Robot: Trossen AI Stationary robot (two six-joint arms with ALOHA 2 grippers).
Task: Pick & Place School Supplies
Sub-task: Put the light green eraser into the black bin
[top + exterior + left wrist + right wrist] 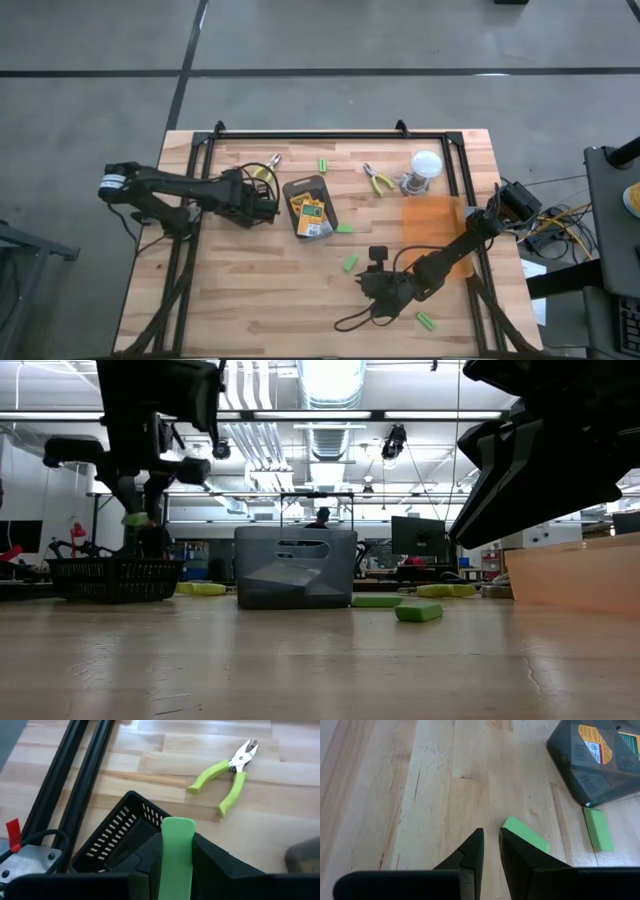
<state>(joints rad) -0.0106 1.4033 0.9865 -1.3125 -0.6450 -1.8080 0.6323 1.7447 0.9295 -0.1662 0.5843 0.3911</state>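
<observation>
My left gripper (176, 870) is shut on a bright-green stick (177, 845) above a black mesh basket (115, 832), which also shows in the low view (115, 578). One pair of pliers (230, 775) lies flat beyond the basket, another (378, 180) nearer the jar. Yellow-and-green crayon boxes (310, 212) lie in the dark grey tray (296, 188). Loose green sticks lie flat on the wood (324, 164), (345, 228), (350, 263), (427, 320). My right gripper (490, 837) hovers low, open by a narrow gap, with one stick (525, 835) just beside and beyond one finger. My left gripper pinches the green stick between its two fingers, which lie along it. The stick's rounded free end (177, 826) juts out past the fingertips. In the low view the stick (135, 518) is lifted clear, above the basket's rim.
A clear jar with a white lid (425, 168) stands at the far right. An orange translucent bin (435, 225) sits under the right arm. Black frame rails (330, 133) run along the table's far edge and sides. Bare wood lies near the front edge.
</observation>
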